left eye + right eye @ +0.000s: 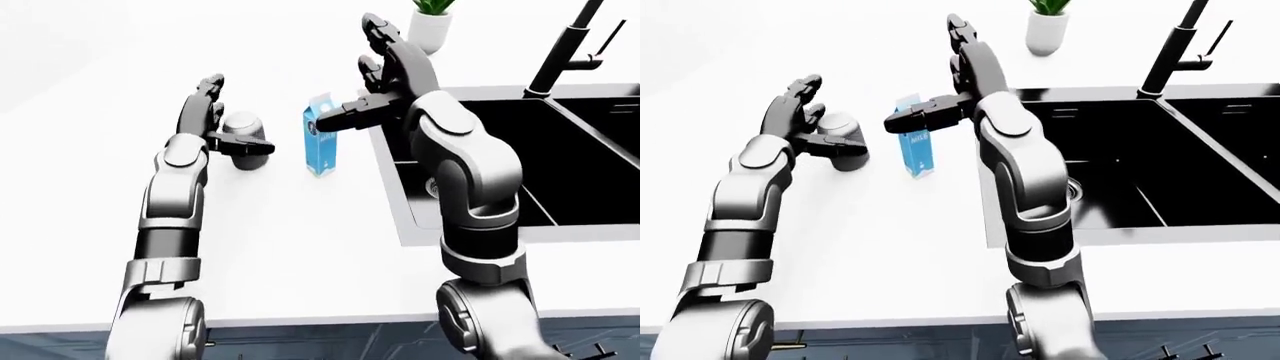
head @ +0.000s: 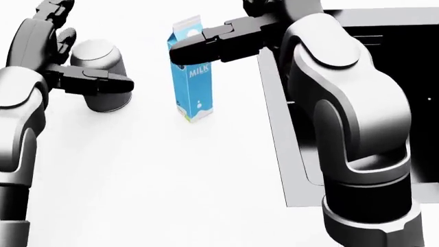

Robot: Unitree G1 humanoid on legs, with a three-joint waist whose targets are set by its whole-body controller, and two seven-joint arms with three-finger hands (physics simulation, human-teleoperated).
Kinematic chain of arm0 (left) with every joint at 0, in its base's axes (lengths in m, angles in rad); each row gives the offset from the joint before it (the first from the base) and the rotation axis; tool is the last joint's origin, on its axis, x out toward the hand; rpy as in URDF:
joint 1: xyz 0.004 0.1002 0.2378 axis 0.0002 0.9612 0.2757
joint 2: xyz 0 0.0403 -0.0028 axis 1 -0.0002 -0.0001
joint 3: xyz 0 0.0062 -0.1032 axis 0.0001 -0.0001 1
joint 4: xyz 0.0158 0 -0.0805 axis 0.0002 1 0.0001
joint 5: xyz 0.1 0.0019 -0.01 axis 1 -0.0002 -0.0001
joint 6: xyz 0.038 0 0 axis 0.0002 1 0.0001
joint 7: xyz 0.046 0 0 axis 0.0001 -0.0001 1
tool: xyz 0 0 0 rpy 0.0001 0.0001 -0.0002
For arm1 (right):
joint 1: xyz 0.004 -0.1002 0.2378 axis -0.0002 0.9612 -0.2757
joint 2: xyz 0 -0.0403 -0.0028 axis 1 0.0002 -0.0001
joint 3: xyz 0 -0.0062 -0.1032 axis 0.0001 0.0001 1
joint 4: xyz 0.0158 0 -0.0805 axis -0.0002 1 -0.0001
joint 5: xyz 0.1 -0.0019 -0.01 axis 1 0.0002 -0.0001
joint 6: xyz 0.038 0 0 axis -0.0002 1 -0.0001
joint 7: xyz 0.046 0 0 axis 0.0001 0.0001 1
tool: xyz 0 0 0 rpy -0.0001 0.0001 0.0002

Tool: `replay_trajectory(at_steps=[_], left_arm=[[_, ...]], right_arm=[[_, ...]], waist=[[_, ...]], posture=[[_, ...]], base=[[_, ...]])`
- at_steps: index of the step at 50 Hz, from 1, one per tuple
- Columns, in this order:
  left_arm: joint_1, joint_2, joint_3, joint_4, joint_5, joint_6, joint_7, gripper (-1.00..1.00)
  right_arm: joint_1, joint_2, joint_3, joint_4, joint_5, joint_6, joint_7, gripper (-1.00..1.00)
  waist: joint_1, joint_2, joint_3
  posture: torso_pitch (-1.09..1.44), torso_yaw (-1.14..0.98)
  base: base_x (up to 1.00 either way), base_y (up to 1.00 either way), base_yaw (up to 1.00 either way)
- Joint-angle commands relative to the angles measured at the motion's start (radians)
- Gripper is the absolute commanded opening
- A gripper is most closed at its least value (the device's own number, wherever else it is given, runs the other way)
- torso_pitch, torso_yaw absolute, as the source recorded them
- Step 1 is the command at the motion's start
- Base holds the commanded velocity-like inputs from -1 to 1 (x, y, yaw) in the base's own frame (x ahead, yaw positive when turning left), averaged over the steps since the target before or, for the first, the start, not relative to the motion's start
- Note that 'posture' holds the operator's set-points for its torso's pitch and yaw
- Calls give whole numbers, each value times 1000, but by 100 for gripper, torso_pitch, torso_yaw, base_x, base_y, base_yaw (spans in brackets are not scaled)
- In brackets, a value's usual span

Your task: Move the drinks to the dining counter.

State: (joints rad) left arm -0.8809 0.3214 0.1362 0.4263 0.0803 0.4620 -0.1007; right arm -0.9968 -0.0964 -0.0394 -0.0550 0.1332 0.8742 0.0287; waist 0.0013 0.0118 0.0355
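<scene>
Bright, even sim light; white counter (image 1: 300, 247) blown out, shadows v. faint; sink (image 1: 520, 150) pure black; sharp, no blur.

Upright blue milk carton (image 2: 191, 82), grey can (image 2: 103, 77)

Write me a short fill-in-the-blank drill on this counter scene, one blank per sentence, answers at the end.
1. The word printed on the blue carton is ____.
2. The grey can stands to the ____ of the carton in the head view.
3. The black sink lies to the ____ of the carton in the left-eye view.
4. The potted plant stands near the ____ edge of the left-eye view.

Answers: MILK; left; right; top
</scene>
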Motion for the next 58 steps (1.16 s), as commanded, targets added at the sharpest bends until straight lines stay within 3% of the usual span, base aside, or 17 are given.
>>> replay_trajectory(at_steps=[1, 11, 17, 26, 27, 28, 29, 34, 40, 45, 52, 58], left_arm=[[-36, 15, 10, -50, 1, -18, -2, 100], [-14, 54, 45, -170, -23, 73, -26, 100], [-3, 126, 87, -371, -59, 257, -64, 100], [64, 199, 151, -624, -118, 433, -96, 100], [71, 211, 163, -653, -127, 454, -100, 100], [123, 298, 289, -845, -169, 599, -145, 100], [137, 313, 310, -878, -190, 624, -145, 100], [170, 357, 365, -952, -267, 689, -109, 100], [231, 406, 458, -1010, -360, 727, -70, 100], [278, 421, 537, -1012, -417, 702, 1, 100], [334, 479, 646, -1042, -556, 701, 102, 100], [401, 511, 725, -1039, -664, 653, 210, 100]], right_arm=[[-40, -9, -10, -42, 4, -14, -1, 100], [-51, -42, -27, -104, 25, 51, 13, 100], [-82, -104, -59, -163, 55, 135, 30, 100], [-83, -224, -122, -241, 104, 215, 73, 100], [-81, -239, -131, -259, 113, 229, 77, 100], [-17, -401, -276, -369, 167, 302, 172, 100], [0, -432, -304, -386, 193, 311, 177, 100], [62, -495, -366, -439, 312, 331, 129, 100], [149, -558, -443, -505, 470, 340, 52, 100], [208, -634, -508, -510, 592, 325, -42, 100], [312, -731, -560, -502, 784, 237, -158, 100], [409, -797, -595, -486, 875, 138, -233, 100]], waist=[[0, 4, -31], [-1, 3, -27], [-2, 4, -22], [0, 5, -14], [0, 5, -13], [0, 5, -12], [-2, 4, -18], [3, -4, 9], [1, 1, 3], [2, -1, 11], [1, -7, 18], [1, -8, 22]], posture=[[0, 0], [0, 0], [0, 0], [0, 0], [0, 0], [0, 0], [0, 0], [0, 0], [0, 0], [0, 0], [0, 0], [0, 0]], base=[[0, 0, 0], [0, 0, 0], [0, 0, 0], [0, 0, 0], [0, 0, 0], [0, 0, 0], [0, 0, 0], [0, 0, 0], [0, 0, 0], [0, 0, 0], [0, 0, 0], [0, 0, 0]])
